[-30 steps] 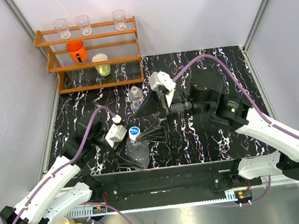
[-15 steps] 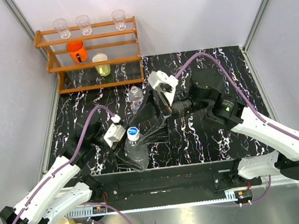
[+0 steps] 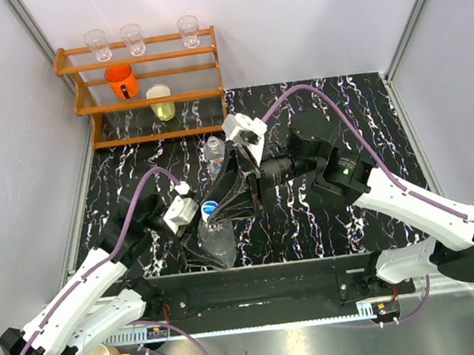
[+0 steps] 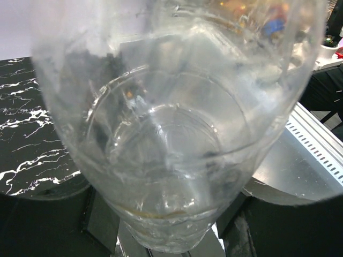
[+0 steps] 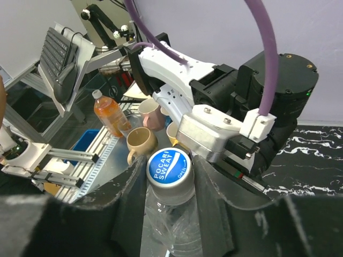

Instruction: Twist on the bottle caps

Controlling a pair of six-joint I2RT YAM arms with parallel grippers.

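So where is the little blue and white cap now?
In the top view, the small round blue-and-white plastic cap sits atop the clear plastic bottle, left of centre near the front, between the fingers of the right claw.

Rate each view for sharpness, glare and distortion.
Top external: sharp and evenly lit, with the veining of the table clear. Left wrist: the bottle fills the frame, blurred, with streaky highlights, and warps whatever lies behind it. Right wrist: the cap is crisp, while the fingers beside it are soft and dark.
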